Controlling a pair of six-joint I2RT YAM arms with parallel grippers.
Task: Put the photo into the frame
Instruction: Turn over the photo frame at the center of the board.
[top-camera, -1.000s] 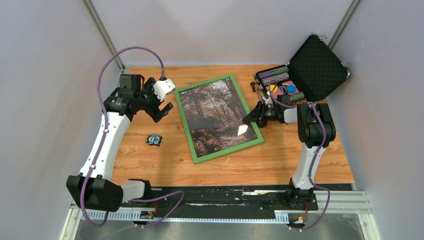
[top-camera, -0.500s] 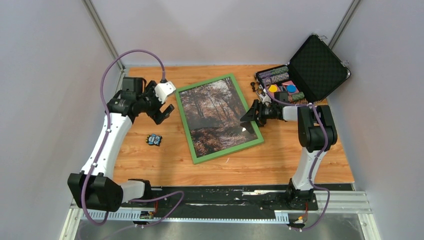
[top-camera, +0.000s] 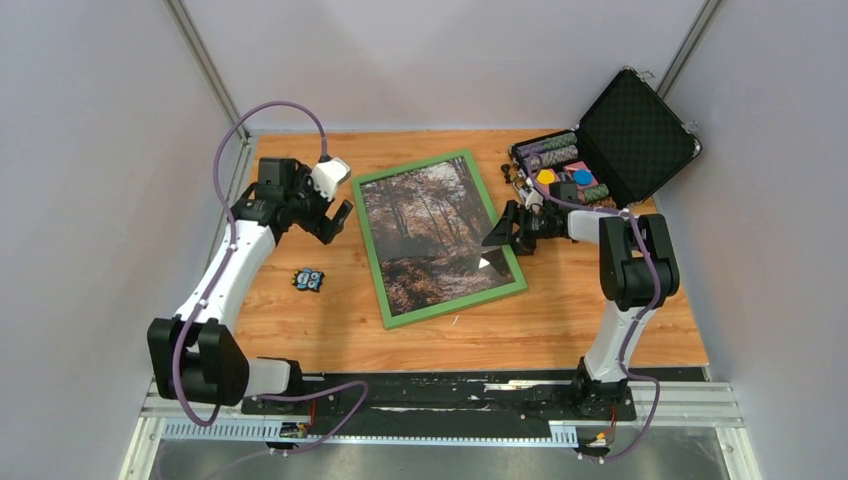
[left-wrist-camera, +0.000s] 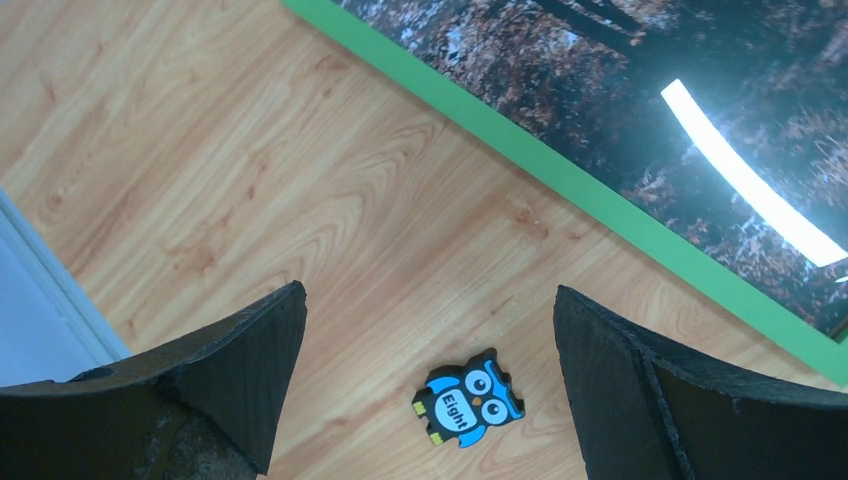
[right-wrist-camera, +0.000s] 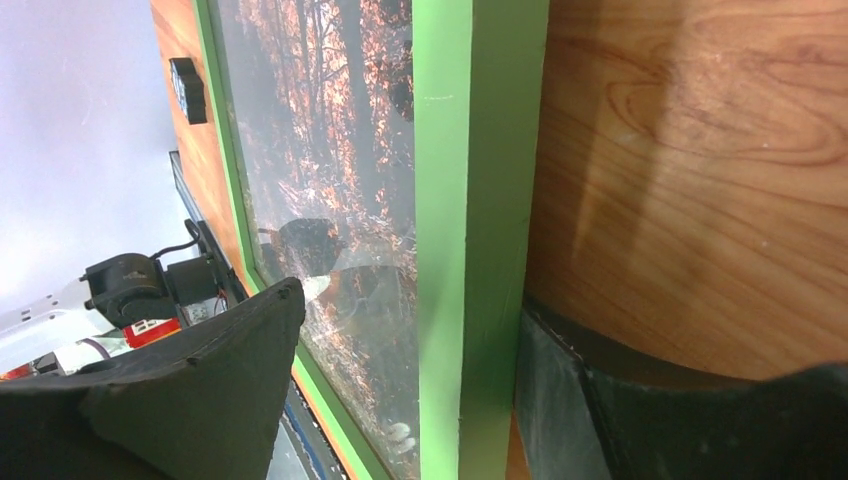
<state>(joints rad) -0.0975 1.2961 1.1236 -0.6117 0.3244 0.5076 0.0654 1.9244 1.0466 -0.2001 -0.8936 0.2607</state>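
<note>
Frame lies flat on the table, green side up and skewed, with the near end swung toward my right arm. Photo sits inside it, forest side up, filling the opening. I see a bright glare patch near its right edge.

Right gripper is low at the frame's right rail, jaws apart and straddling it. Its wrist cam shows one finger over the photo side and the other over bare wood just outside the rail. The inner finger is clear of the rail; the outer one is right beside it, and I can't tell if it touches. Nothing is clamped.

Left gripper hovers over bare table off the frame's far-left corner, jaws spread wide and empty. Its wrist cam looks down on a small blue owl marked "Eight" — it lies on the table left of the frame, apart from it and untouched.

Black case stands open at the far right corner, chip rows inside, just behind the right gripper.
</note>
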